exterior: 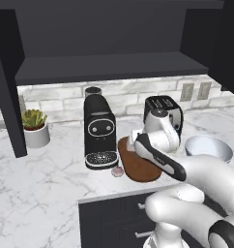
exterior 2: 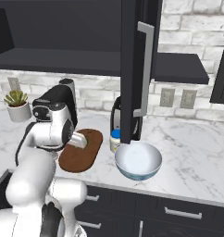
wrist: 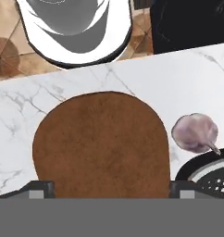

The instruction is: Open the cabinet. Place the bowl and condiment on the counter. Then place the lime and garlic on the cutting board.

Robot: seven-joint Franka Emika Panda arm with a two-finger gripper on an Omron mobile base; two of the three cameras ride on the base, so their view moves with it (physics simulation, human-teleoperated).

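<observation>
Fingers (wrist: 40, 189) spread wide, grasping nothing, above the cutting board (wrist: 102, 143). Garlic (wrist: 195, 133) on the counter (wrist: 178, 78), just beside the board, near the coffee machine (exterior: 99, 131). Bowl (exterior 2: 138, 160) on the counter to the board's right; condiment jar (exterior 2: 115, 139) just behind it. Cabinet (exterior 2: 140, 65) doors open.

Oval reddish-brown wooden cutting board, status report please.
Gripper open, empty, above the oval reddish-brown wooden cutting board. Board bare. Pale pinkish garlic bulb on marble beside it, by the black coffee machine.
</observation>
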